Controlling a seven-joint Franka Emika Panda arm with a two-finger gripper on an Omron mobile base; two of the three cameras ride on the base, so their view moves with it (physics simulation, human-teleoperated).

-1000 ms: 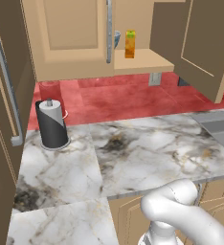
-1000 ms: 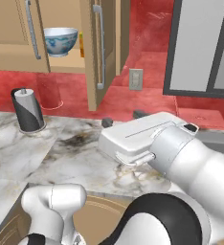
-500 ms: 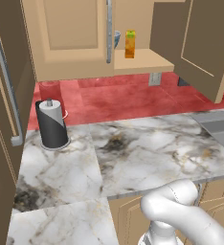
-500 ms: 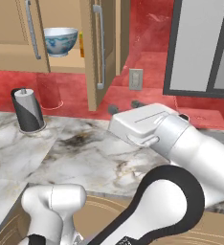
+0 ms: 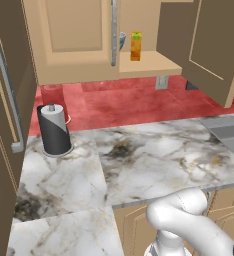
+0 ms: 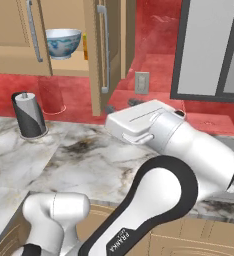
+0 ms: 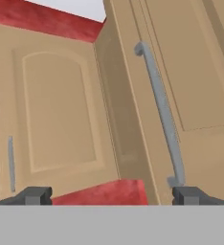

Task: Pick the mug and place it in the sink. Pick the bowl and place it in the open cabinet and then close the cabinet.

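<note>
Bowl of round white ceramic with blue patterning outside [image 6: 63, 43] sits upright on the plain shelf inside the tan wooden wall cabinet [image 6: 19, 30] — both panelled doors stand open, silver bar handle [image 7: 162, 112] close before the hand [image 7: 111, 195]. Hand fingers are spread wide apart, holding nothing. An orange carton [image 5: 135, 46] stands beside the bowl; a dark paper-towel holder [image 5: 54, 131] rests on the marble table [image 5: 154, 160].

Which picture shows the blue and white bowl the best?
The right base view. There the bowl stands in plain sight on the shelf of the open cabinet, blue pattern and rim showing. In the left base view only a sliver of it peeks from behind the cabinet door. The hand view looks at the doors.
</note>
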